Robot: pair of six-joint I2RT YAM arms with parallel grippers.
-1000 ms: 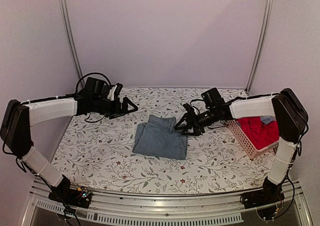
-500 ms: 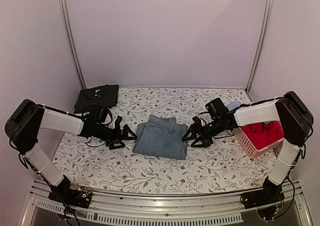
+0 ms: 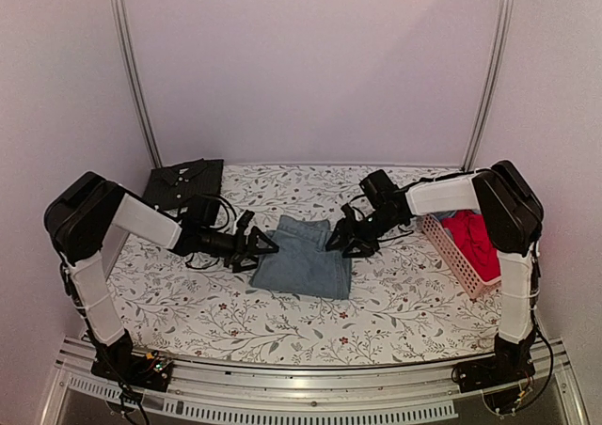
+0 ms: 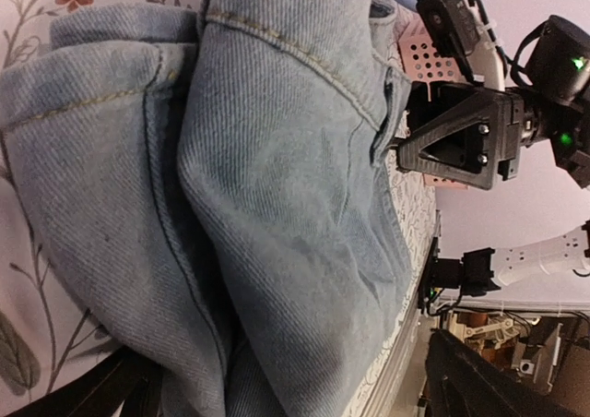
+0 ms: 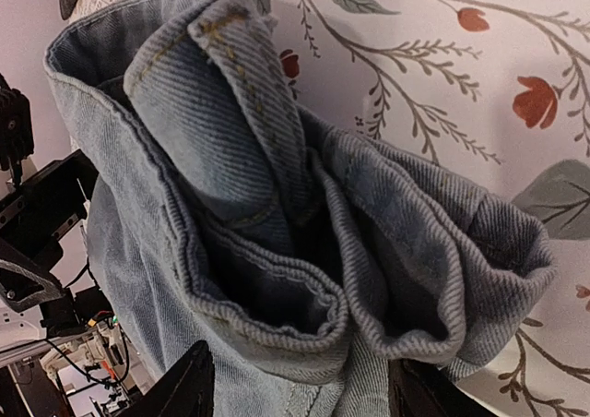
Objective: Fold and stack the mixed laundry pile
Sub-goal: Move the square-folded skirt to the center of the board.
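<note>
At the middle of the table, the folded denim is being flanked: left gripper gaping at its left edge, right gripper parted astride its right edge. The fold is being risked if only upper layers are caught.

The desk I stand at is spread with a white cloth printed with grey-green vines and small red flowers. A ribbed aluminium frame runs along its near edge. Behind it is a plain back wall, pale lilac in soft, even light, with a left wall and a right wall of the same tint. A slim left post and a right post of metal rise in the back corners.
</note>
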